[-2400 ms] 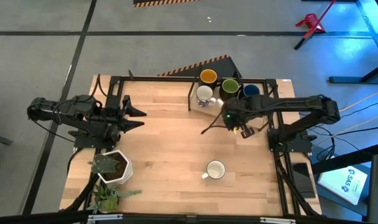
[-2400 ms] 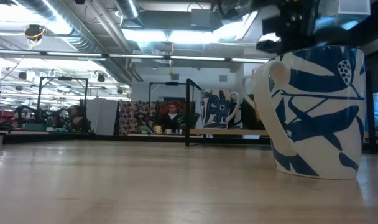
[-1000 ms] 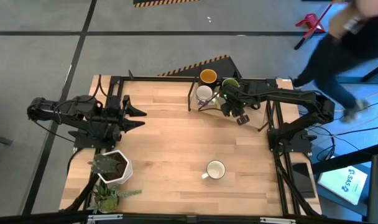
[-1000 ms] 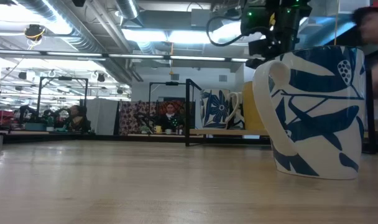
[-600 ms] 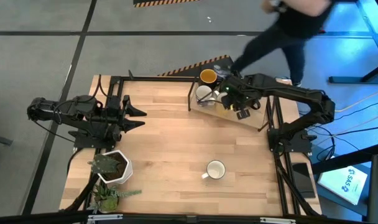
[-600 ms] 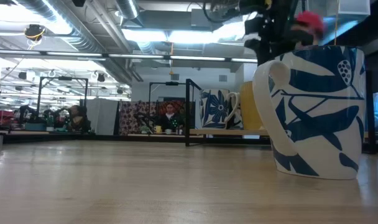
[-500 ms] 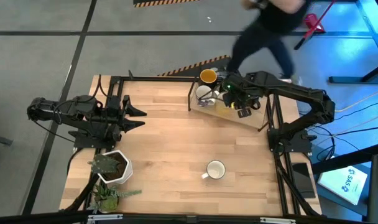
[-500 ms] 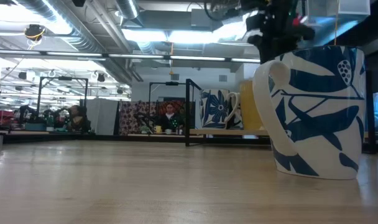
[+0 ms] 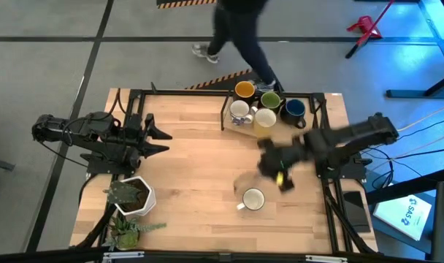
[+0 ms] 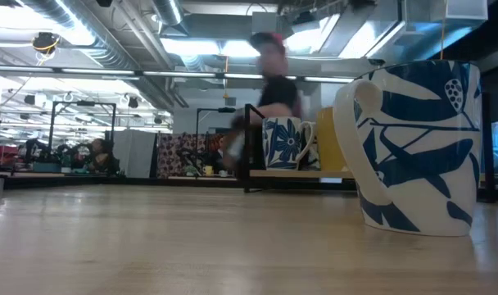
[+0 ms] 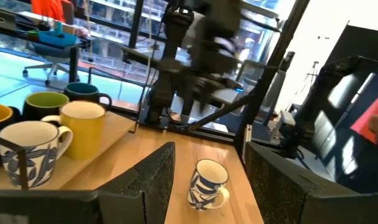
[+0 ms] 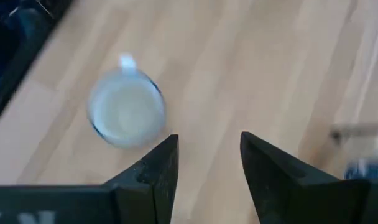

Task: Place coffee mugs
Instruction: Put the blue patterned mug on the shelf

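Five coffee mugs stand together on a low wooden board (image 9: 245,131) at the far right: a dark one with a yellow inside (image 9: 244,90), a green one (image 9: 270,101), a blue one (image 9: 295,108), a white one with blue leaves (image 9: 240,111) and a yellow one (image 9: 264,117). Another white mug with blue leaves (image 9: 253,199) stands alone near the front edge. My right gripper (image 9: 277,166) hangs open above the table between the group and that lone mug (image 12: 125,115), which lies off to one side of its fingers. My left gripper (image 9: 163,139) waits open at the left.
A white hexagonal pot (image 9: 134,196) with a plant stands at the near left, with loose sprigs (image 9: 131,230) in front of it. A black frame (image 9: 178,93) runs round the table. A person (image 9: 236,29) walks past beyond the far edge. Bare wood lies mid-table.
My right gripper has drawn away from the mug group, where the yellow mug now stands beside the white one. It has swung fast toward the near edge, closer to the lone mug. A person has walked from right to left behind the table.
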Action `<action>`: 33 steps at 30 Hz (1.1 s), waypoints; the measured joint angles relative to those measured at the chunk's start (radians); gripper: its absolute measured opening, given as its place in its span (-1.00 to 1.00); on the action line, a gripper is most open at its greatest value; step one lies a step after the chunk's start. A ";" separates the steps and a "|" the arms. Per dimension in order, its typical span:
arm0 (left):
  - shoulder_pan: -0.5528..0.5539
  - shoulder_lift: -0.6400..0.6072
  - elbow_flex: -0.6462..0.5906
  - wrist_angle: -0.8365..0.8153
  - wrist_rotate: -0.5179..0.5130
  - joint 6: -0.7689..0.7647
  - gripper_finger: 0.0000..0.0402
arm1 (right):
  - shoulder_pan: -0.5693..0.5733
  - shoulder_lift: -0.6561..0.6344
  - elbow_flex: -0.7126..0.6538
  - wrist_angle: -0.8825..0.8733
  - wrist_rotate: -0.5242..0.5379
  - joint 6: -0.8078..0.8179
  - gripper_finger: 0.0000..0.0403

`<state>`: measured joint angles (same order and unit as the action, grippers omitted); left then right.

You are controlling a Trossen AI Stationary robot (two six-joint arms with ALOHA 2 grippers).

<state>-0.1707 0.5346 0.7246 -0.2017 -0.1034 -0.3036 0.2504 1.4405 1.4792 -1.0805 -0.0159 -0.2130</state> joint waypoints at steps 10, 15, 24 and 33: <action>0.000 0.000 0.000 -0.001 0.020 -0.001 -0.06 | 0.413 0.218 -0.001 0.258 0.316 0.143 -0.21; 0.000 0.000 0.000 -0.001 0.019 -0.008 -0.06 | 0.417 0.318 -0.002 0.253 0.243 0.167 -0.21; 0.000 0.000 0.000 -0.011 0.016 -0.036 -0.06 | 0.390 0.400 -0.002 0.132 0.181 0.223 -0.21; 0.000 0.000 0.000 -0.019 0.012 -0.035 -0.06 | 0.384 0.451 -0.002 0.091 0.149 0.214 -0.42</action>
<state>-0.1711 0.5346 0.7246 -0.2207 -0.0914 -0.3382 0.6344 1.8914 1.4772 -0.9891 0.1334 0.0005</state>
